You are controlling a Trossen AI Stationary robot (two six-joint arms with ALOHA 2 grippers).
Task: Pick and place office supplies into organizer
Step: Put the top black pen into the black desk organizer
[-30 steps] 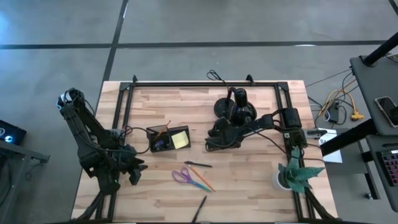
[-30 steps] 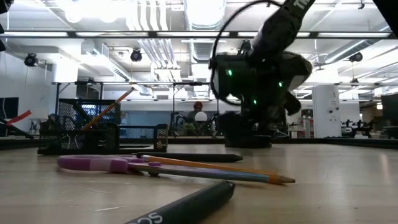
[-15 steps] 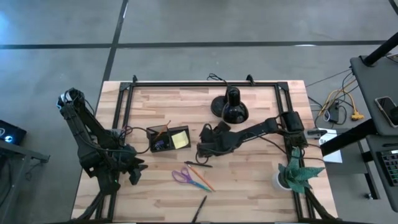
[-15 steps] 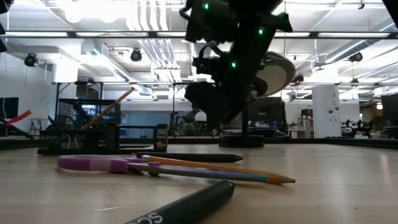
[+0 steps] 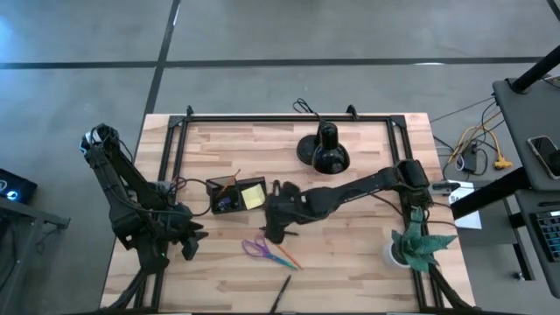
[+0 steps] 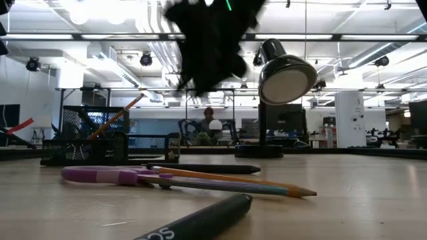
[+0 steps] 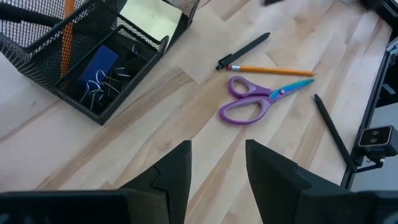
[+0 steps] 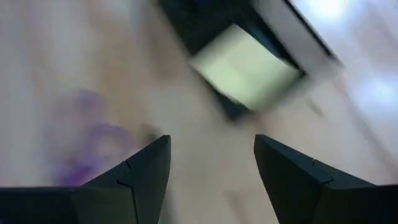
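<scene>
The black mesh organizer stands left of the table's middle. A yellow sticky-note pad lies in its right compartment, and an orange pencil stands in it. On the wood nearer the front lie purple-handled scissors, an orange pencil, a black pen and a second black pen. My right gripper hangs open above the table between the organizer and the scissors, holding nothing. My left gripper waits open at the near left, also with nothing in it.
A black dome lamp stands at the far middle of the table. A green plant in a white pot sits at the near right edge. A black metal frame runs along the far edge and both sides.
My right gripper has swung away from the lamp toward the table's left and near edge. It has risen and turned as it went, and now hangs by the organizer and scissors. The lamp, covered before, stands in plain view. The office supplies have not moved.
</scene>
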